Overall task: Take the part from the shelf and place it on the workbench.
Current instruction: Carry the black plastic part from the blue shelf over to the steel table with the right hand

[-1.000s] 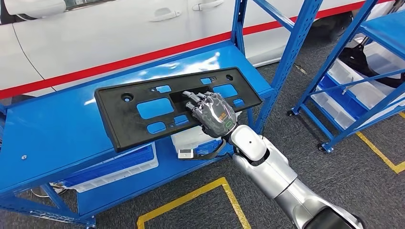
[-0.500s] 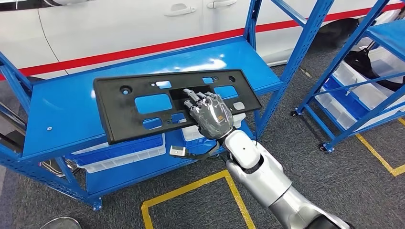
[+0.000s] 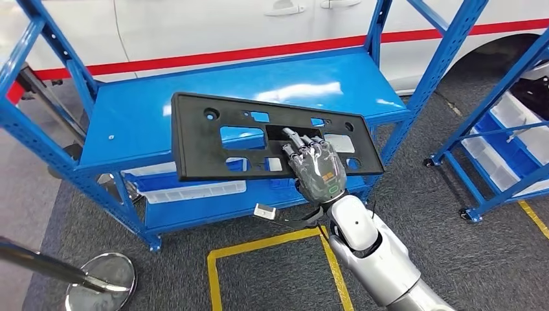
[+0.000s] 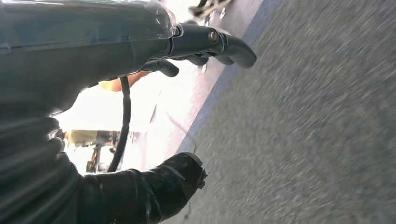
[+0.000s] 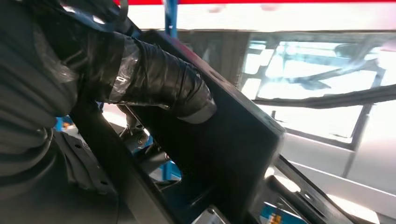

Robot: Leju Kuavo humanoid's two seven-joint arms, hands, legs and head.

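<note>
I'm gripping the part [image 3: 272, 146] with my right hand [image 3: 315, 170], fingers hooked through its middle cutout so the long black panel is balancing flat and clear above the shelf [image 3: 136, 129]. My left hand [image 4: 140, 51] is hanging over the floor [image 4: 317, 121], holding nothing, fingers apart. The workbench isn't visible, so I'm judging the carry comes next.

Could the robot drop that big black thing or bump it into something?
Maybe. The right hand grips the long black part near its middle only, so either end could sag or twist loose. The part hangs close above the blue shelf, beside its upright post, so a turn could knock it against the frame. A metal stand sits on the floor nearby, which the robot could bump.
</note>
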